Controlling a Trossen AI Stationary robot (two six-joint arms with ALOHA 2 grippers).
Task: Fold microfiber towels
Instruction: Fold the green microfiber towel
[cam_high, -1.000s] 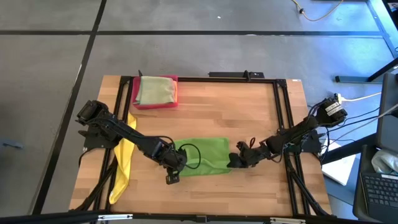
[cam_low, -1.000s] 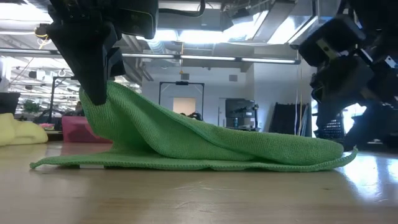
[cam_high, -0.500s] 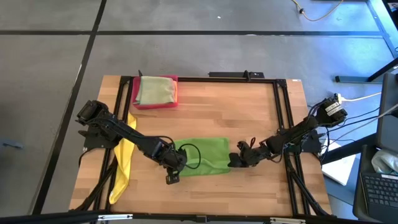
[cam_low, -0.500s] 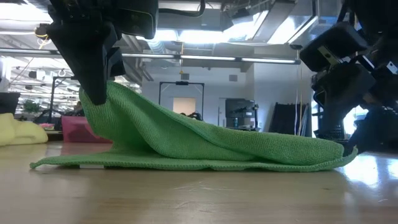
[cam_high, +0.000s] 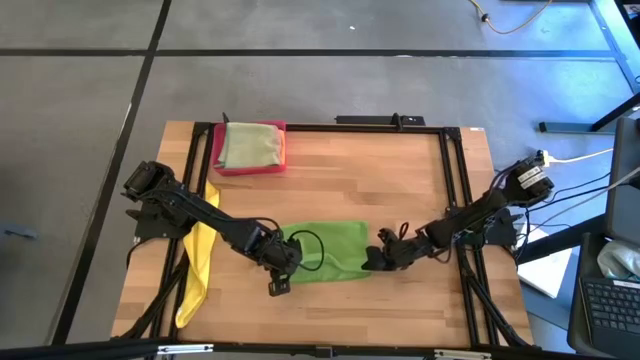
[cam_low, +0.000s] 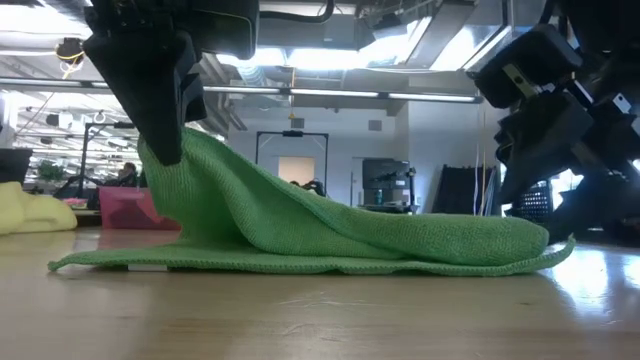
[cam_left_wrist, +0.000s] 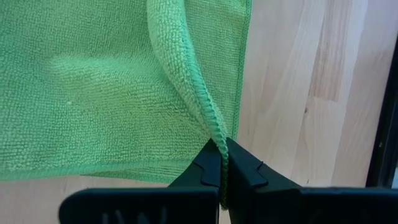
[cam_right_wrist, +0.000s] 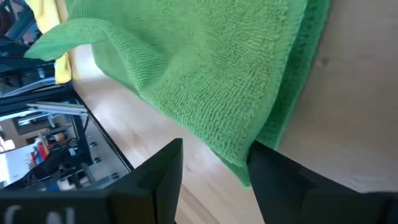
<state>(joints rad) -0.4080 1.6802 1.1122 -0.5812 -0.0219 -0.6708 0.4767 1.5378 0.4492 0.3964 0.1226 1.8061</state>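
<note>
From above I see a wooden table (cam_high: 330, 180) on grey floor. The bright green towel (cam_high: 325, 250) lies centre-bottom, mid-fold; a pale olive towel (cam_high: 250, 145) sits folded on the pink tray (cam_high: 217, 150) upper left, a yellow towel (cam_high: 197, 265) waits at left. Most remains, I judge. Low view: the lifted edge hangs from the left gripper (cam_low: 165, 150), upper left. Left wrist: jaws pinched on the hem. Right wrist: the right gripper (cam_right_wrist: 214, 165) spread, straddling the fold.
</note>
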